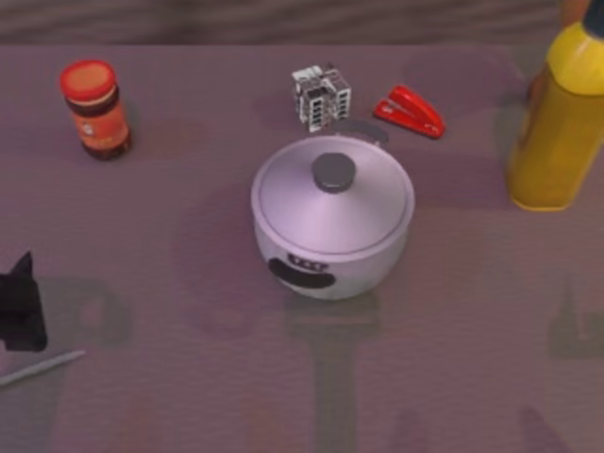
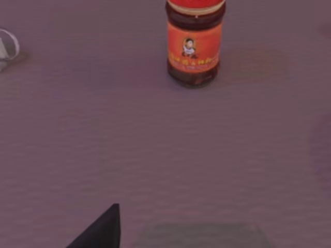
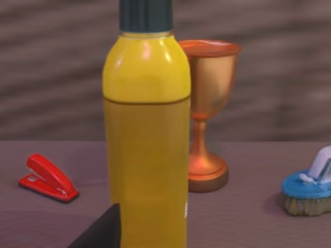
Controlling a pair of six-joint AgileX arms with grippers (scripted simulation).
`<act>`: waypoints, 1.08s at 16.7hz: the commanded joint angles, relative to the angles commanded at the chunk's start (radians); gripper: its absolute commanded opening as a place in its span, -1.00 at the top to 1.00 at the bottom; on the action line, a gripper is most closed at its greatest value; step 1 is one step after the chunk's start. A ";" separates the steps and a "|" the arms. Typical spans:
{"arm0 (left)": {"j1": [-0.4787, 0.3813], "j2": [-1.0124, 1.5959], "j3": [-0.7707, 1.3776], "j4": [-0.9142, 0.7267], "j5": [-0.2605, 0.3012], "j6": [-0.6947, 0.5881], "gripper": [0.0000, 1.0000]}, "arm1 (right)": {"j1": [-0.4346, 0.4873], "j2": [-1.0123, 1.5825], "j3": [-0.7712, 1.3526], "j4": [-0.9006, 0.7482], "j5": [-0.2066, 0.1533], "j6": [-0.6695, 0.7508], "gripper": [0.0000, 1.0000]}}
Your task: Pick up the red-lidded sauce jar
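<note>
The red-lidded sauce jar (image 1: 94,109) stands upright at the table's far left, with a round red lid, dark contents and an orange-red label. In the left wrist view the red-lidded sauce jar (image 2: 195,44) is straight ahead across bare table, its lid cut off by the frame edge. My left gripper (image 1: 21,302) is a dark shape at the left edge of the table, well nearer than the jar and apart from it; only a dark corner of the left gripper (image 2: 103,232) shows at the wrist. My right gripper (image 3: 103,230) faces the yellow bottle and is outside the top view.
A pale lidded pot (image 1: 332,215) sits mid-table. Behind it are a small black-and-white cube (image 1: 321,94) and a flat red stapler (image 1: 410,110). A tall yellow bottle (image 1: 559,118) stands far right, with a copper goblet (image 3: 208,113) and a blue brush (image 3: 309,191) near it.
</note>
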 joint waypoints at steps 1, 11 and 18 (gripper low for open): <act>-0.003 0.079 0.061 -0.045 0.008 0.008 -1.00 | 0.000 0.000 0.000 0.000 0.000 0.000 -1.00; -0.021 1.003 0.887 -0.509 0.065 0.104 -1.00 | 0.000 0.000 0.000 0.000 0.000 0.000 -1.00; -0.018 1.608 1.536 -0.753 0.069 0.171 -1.00 | 0.000 0.000 0.000 0.000 0.000 0.000 -1.00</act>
